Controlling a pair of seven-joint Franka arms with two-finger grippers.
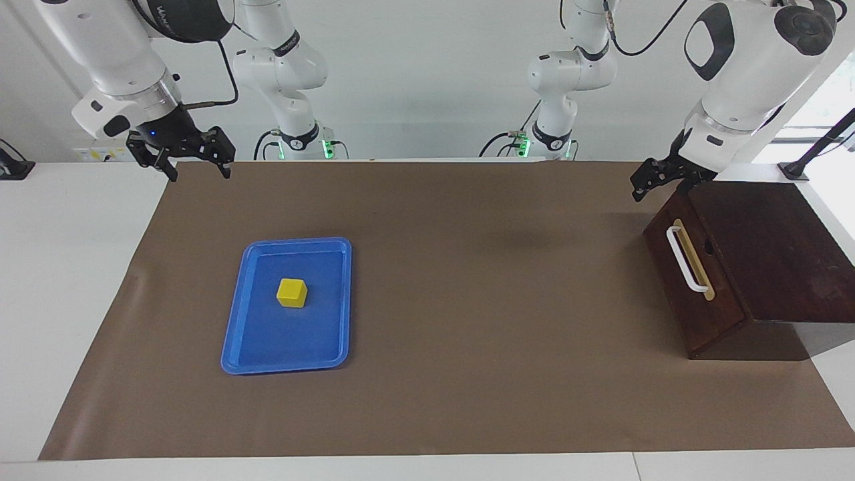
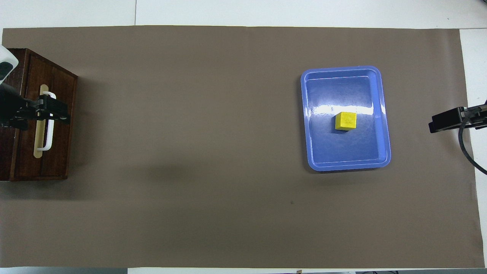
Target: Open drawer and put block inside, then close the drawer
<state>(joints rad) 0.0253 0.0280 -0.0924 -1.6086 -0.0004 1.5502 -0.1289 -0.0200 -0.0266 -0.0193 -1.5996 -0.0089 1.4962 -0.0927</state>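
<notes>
— Drawer status?
— Drawer (image 1: 695, 277) shut, white handle (image 1: 688, 259) untouched; left gripper (image 1: 646, 182) hangs over the box's handle side.
— Block?
— Block (image 1: 292, 293) sits in the blue tray (image 1: 267, 361). Right gripper (image 1: 198, 167) raised, fingers apart.

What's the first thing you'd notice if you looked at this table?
Probably the bright yellow block, sitting in a blue tray toward the right arm's end of the table. Next, the dark wooden box at the left arm's end, its drawer shut, with a white handle. The left gripper hangs over the box's handle side, and the right gripper waits, open, up over the brown mat's edge.
</notes>
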